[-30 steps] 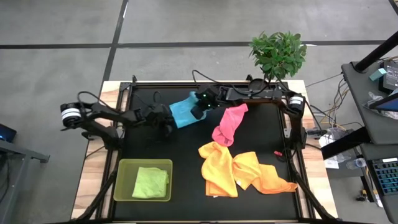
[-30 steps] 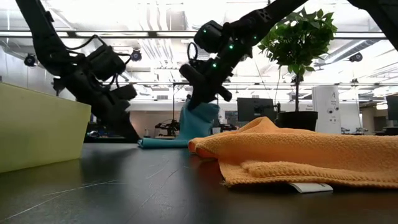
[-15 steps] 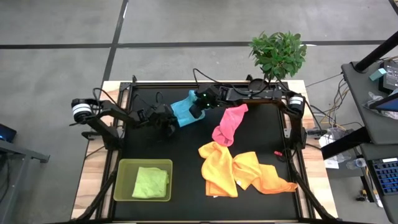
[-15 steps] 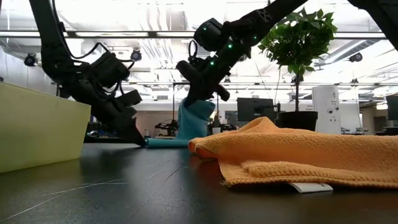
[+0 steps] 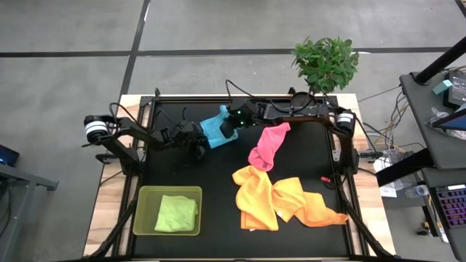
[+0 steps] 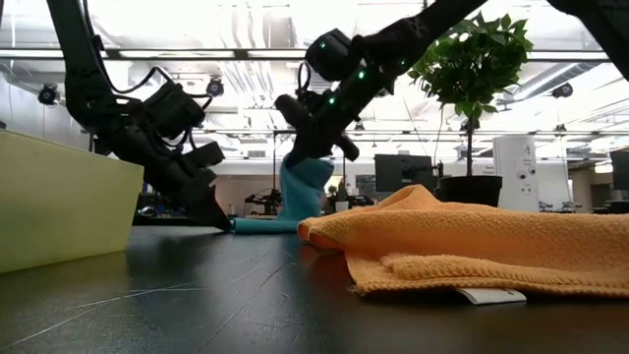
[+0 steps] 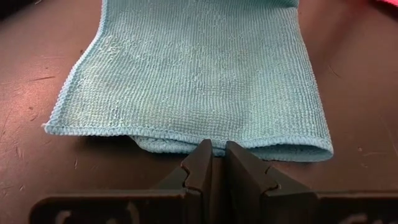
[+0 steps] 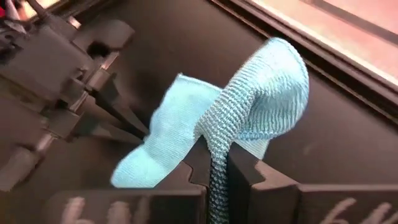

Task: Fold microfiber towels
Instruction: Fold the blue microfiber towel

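The light blue towel (image 5: 215,129) lay at the back of the table (image 5: 218,175), one end flat, the other lifted. The right gripper (image 5: 231,129) pinched that raised end tight between its fingers (image 8: 245,171). The left gripper (image 5: 199,146) was down low at the flat end, fingers (image 7: 200,163) closed together right at the hem; whether it held cloth, hard to tell. Nearby lay the pink towel (image 5: 267,145), then yellow (image 5: 256,196) and orange (image 5: 309,205) in a heap. A lime green towel (image 5: 176,213) sat in the tray (image 5: 144,195).
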